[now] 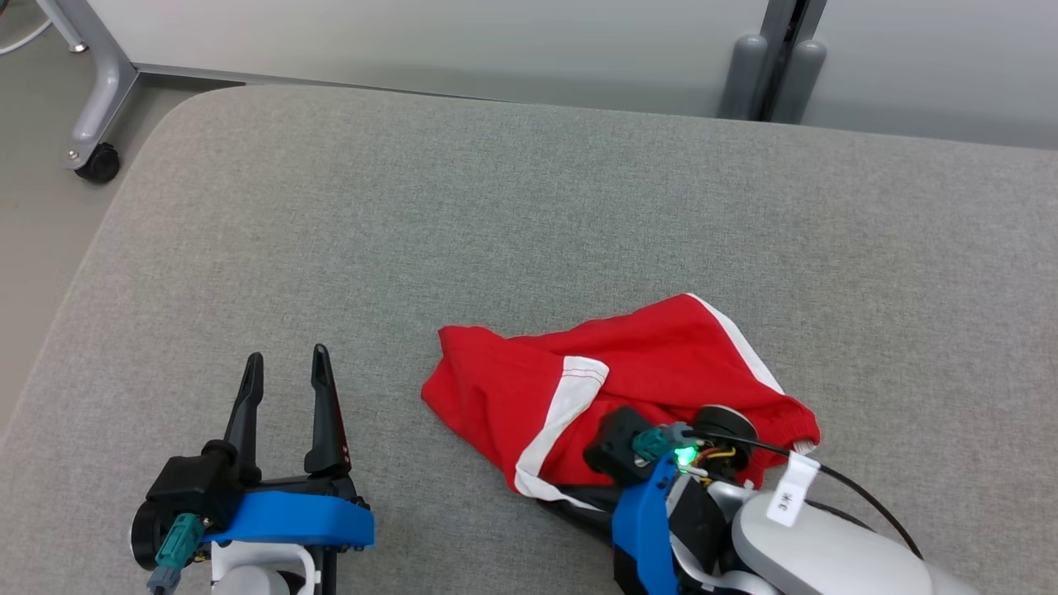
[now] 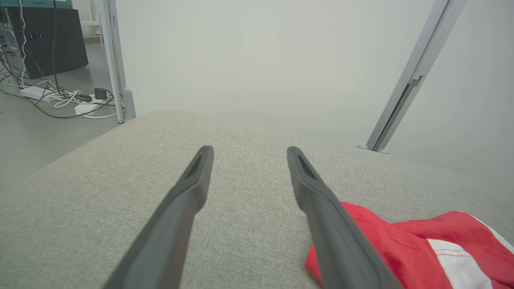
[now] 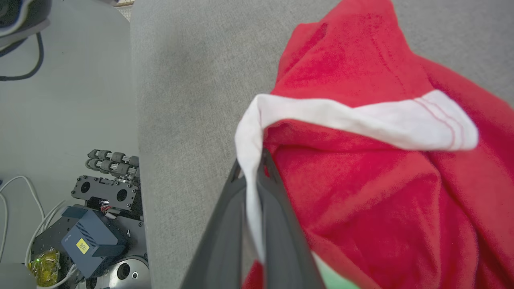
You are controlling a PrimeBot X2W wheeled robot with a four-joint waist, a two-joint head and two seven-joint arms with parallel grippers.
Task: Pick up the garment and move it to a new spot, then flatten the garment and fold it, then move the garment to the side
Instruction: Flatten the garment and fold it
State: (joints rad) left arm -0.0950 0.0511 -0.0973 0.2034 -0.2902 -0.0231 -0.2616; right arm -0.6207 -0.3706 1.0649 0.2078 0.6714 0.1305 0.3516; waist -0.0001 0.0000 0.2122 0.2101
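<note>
While the red garment (image 1: 653, 372) lies crumpled on the near right of the grey surface (image 1: 496, 207), the right jaws are pressed together on its white trim at the near edge. The left jaws stand spread and empty over the near left of the surface, left of the garment and apart from it.

One garment (image 1: 661, 364); two tools: left tool (image 1: 287, 364), right tool (image 3: 254, 161).

Grey fabric surface (image 1: 529, 207); pale partition (image 1: 430, 37) behind; castered frame leg (image 1: 103, 95), grey floor (image 1: 33, 215) left; cables (image 2: 68, 102) on floor.
</note>
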